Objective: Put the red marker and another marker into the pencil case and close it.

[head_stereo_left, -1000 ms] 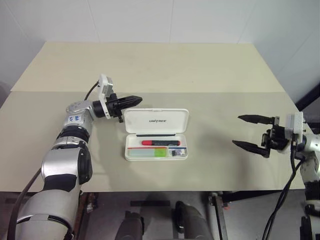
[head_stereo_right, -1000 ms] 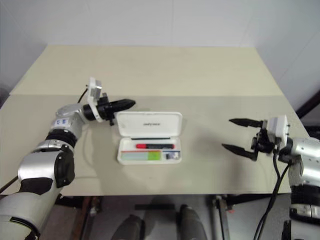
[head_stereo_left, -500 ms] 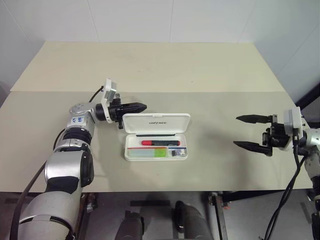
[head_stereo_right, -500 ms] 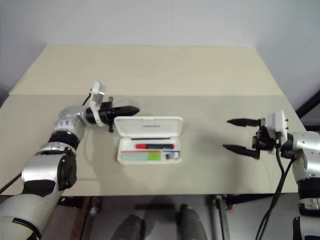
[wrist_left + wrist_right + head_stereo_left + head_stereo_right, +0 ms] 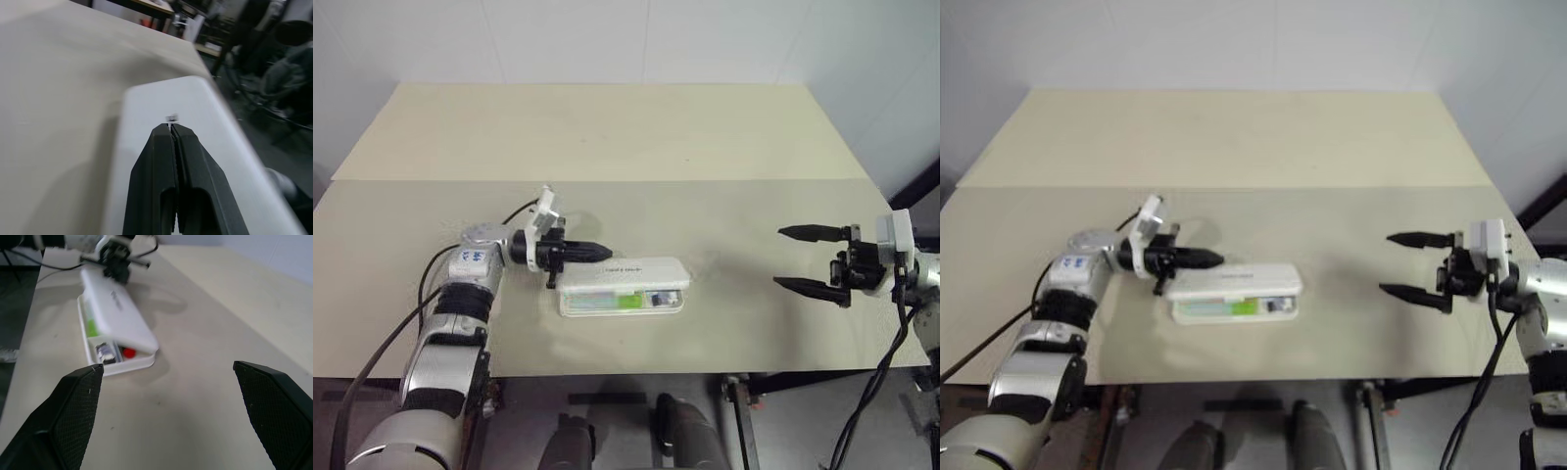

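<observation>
Scene evenly and softly lit from above; no hard glare is seen on the table [image 5: 705, 147]. Short, faint shadows are cast under the case [image 5: 623, 286] and beside the left gripper [image 5: 603, 253]. Head views are slightly soft, the right eye view hazier and paler than the left. In the left wrist view, the closed fingers [image 5: 188, 186] are sharp while the background is blurred and dark. In the right wrist view, the near fingers [image 5: 78, 401] are fairly sharp.
</observation>
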